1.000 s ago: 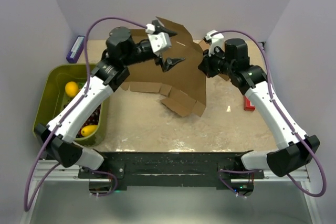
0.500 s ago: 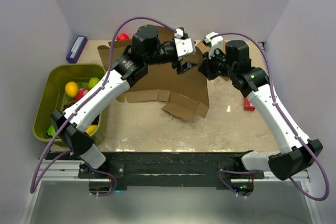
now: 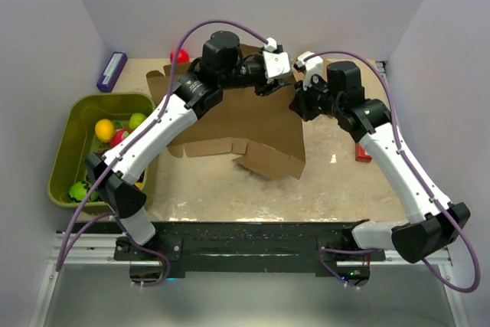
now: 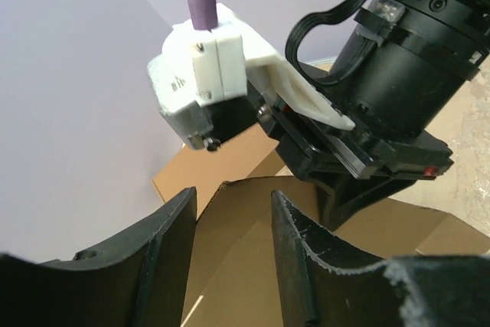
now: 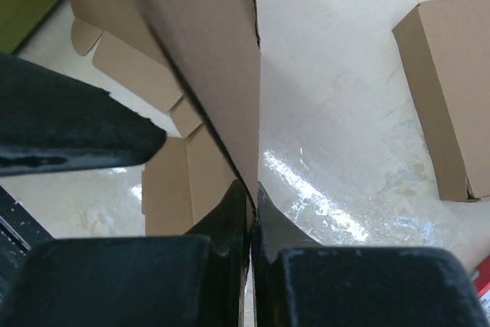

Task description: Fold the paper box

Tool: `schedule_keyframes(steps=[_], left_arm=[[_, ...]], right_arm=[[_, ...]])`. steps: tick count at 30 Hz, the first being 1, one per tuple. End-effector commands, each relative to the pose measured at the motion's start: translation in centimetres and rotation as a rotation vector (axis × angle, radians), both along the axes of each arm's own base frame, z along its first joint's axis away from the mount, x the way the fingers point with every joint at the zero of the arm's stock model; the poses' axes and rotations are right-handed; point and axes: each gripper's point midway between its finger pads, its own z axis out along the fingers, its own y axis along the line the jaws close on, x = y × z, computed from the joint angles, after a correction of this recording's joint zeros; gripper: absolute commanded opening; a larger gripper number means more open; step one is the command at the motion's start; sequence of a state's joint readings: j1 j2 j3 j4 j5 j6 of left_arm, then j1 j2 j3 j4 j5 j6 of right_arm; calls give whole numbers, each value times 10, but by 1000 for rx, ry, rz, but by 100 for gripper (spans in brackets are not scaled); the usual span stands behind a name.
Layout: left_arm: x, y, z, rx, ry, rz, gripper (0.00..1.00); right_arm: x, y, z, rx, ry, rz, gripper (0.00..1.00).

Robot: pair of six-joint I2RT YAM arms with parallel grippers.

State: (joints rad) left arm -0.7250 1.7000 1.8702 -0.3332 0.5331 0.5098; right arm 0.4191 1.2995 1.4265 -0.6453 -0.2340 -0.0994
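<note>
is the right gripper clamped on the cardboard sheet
Yes, the right wrist view shows the right gripper with its two fingers pressed together on the edge of the cardboard sheet.

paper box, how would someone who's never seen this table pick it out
Start at the pale table between the two arms. The paper box is the large brown cardboard sheet in the middle of it, pinched by the right gripper. Unlike the other brown carton, which lies fully formed on the table, it is an unfolded die-cut sheet with loose flaps.
</note>
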Motion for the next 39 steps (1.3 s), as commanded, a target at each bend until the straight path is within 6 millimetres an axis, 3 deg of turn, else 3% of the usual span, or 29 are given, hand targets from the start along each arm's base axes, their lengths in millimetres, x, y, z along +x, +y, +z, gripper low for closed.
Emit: schedule_keyframes(steps=[1, 6, 13, 26, 39], left_arm=[[-7, -10, -14, 53, 49, -54, 58], [-5, -6, -17, 75, 47, -41, 59], [-8, 0, -36, 134, 89, -35, 35], [-3, 8, -34, 135, 41, 32, 16], [-11, 18, -29, 129, -1, 43, 15]], right_arm=[[-10, 12, 13, 16, -58, 91, 0], [-11, 11, 14, 12, -65, 91, 0], [-3, 3, 18, 0, -94, 28, 0], [1, -2, 17, -8, -98, -9, 0], [5, 2, 8, -7, -66, -10, 1]])
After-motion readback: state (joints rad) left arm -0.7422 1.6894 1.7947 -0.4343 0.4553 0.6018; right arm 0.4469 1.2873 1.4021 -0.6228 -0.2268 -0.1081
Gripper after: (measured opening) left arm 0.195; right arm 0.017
